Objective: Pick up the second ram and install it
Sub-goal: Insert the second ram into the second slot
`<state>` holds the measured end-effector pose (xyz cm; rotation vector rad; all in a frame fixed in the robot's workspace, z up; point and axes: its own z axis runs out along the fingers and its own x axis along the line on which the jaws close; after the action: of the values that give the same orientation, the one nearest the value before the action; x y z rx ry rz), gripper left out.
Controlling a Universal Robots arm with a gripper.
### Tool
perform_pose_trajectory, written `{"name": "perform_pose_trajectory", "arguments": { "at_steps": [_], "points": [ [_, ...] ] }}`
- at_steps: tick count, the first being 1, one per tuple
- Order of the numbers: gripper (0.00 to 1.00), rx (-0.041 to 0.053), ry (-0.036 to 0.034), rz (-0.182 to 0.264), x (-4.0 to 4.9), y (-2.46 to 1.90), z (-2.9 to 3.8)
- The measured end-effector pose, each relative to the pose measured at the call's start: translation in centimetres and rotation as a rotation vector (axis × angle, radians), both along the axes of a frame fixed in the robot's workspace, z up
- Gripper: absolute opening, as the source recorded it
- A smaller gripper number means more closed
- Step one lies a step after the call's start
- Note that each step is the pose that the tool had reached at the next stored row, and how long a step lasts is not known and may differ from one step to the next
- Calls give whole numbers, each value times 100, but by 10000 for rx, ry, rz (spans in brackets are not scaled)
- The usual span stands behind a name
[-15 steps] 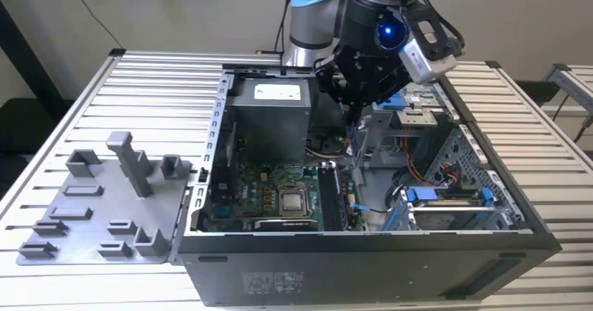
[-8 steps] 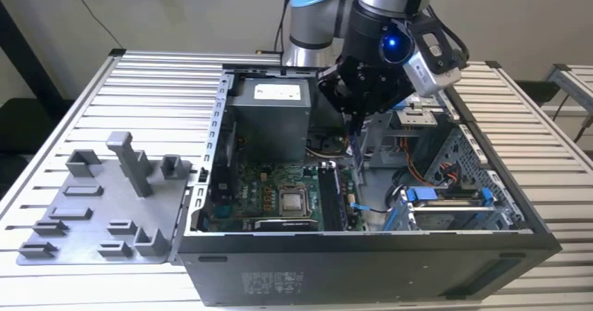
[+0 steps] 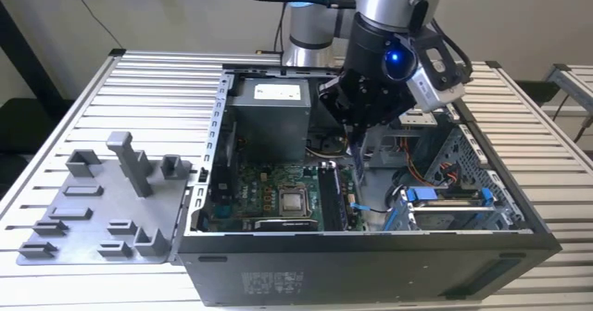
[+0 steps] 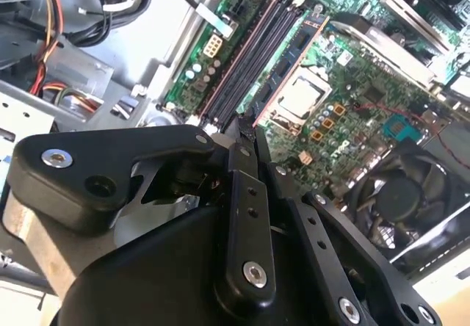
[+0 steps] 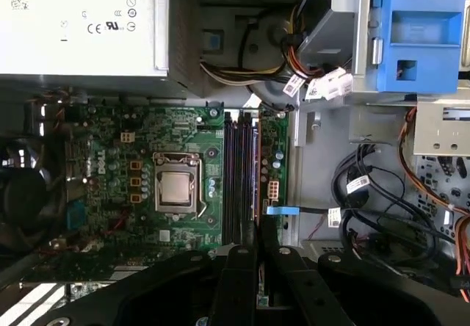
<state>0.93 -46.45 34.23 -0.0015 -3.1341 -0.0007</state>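
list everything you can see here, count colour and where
pc case: 1, black, open on the slatted table
table: 1, silver slats, under everything
fixture tray: 1, grey, at the exterior view's left of the case
motherboard: 1, green, on the case floor
cpu: 1, silver, mid motherboard
ram slots: a row, black, beside the cpu
power supply: 1, grey, back of the case
fan: 1, black, beside the motherboard
drive clip: 1, blue, on the drive bay
ram: 1, thin, edge-on between the fingers, above the slots
gripper: 1, black, over the slots
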Motion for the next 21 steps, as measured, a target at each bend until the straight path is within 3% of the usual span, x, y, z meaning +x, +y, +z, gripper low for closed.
{"name": "perform_pose_trajectory", "arguments": {
  "at_steps": [5,13,21],
  "points": [
    [14,1,4,-1,5,-40,-54],
    [14,-4,4,-1,5,-42,-130],
    [14,-4,1,2,6,-43,-272]
  ]
}}
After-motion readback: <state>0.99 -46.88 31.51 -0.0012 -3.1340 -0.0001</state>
